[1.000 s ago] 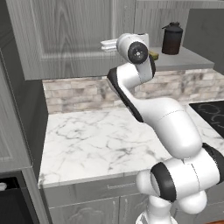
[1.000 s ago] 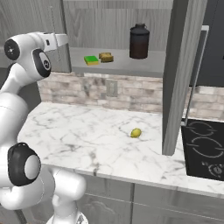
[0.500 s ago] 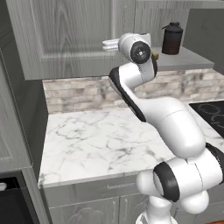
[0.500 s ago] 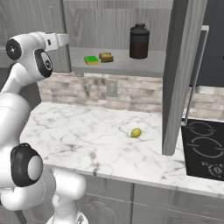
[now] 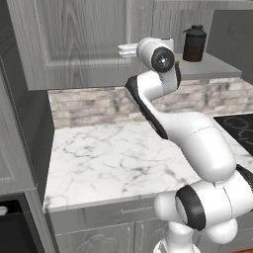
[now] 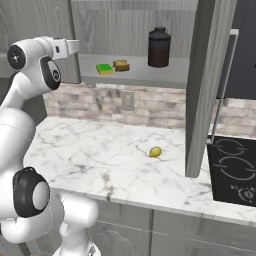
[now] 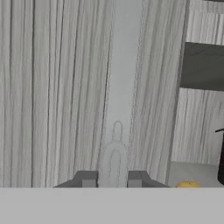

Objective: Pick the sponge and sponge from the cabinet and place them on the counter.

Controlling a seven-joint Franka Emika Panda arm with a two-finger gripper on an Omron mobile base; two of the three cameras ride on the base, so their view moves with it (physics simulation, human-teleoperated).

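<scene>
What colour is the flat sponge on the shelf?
Bright green sponge, clearest in the right base view.

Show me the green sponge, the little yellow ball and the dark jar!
green sponge (image 6: 104, 68): right base view, its top face.
yellow ball (image 6: 155, 151): right base view, its middle.
dark jar (image 6: 159, 48): right base view, its side.

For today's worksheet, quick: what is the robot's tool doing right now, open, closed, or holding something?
Tool: closed on the handle of the cabinet door; no sponge in it.
</scene>
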